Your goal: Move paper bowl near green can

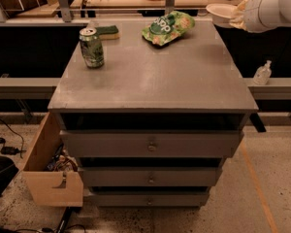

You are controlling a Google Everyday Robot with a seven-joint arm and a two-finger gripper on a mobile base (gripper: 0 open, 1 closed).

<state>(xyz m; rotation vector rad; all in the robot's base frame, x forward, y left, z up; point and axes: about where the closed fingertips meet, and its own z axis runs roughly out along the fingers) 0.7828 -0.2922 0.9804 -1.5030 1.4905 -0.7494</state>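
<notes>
The arm (277, 5) reached in from the upper right corner of the frame, its thick white forearm nearly level and pointing left, cut off by the right edge. At its end the gripper (236, 17) sat in the upper right of the frame, just left of the white wrist housing. Its yellowish fingers (238, 21) faced left and clasped the right rim of the paper bowl (220, 9), which was held roughly level, mouth up.

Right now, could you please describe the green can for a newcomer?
On the grey cabinet top, look to the far left corner, away from the gripper holding the paper bowl at far right. The green can stands there beside a sponge. Unlike the flat green snack bag, it is upright with a silver top.
</notes>
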